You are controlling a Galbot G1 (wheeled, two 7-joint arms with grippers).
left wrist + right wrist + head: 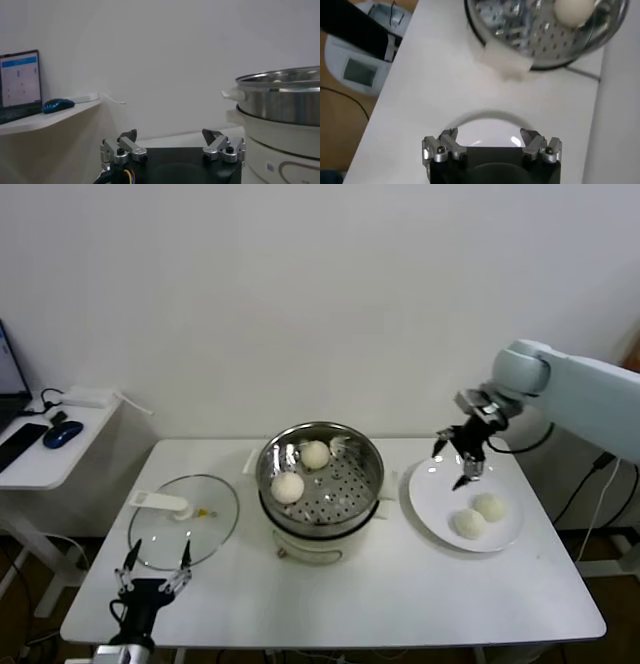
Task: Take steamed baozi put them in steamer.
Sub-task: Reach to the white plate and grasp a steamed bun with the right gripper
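— Where are the round cream-white steamed buns (479, 516)?
— Two on the flat white plate (430, 494), two in the shiny perforated steel steamer (370, 452). Right gripper (459, 461) gapes empty above the plate — a careless descent could squash one. Left gripper (151, 577) idle, spread.

From my remote seat it's mostly white: white table (400, 584), white plate (430, 499), white wall. The baozi (287, 487) are cream-white, two in the steamer (368, 454) and two on the plate. I see shiny silver steel on the steamer, its floor dotted with rows of small holes, sitting on a white pot base (315, 546). The glass lid (185, 529) is clear with a white handle. There's a dark blue mouse (62, 434) on the side desk.
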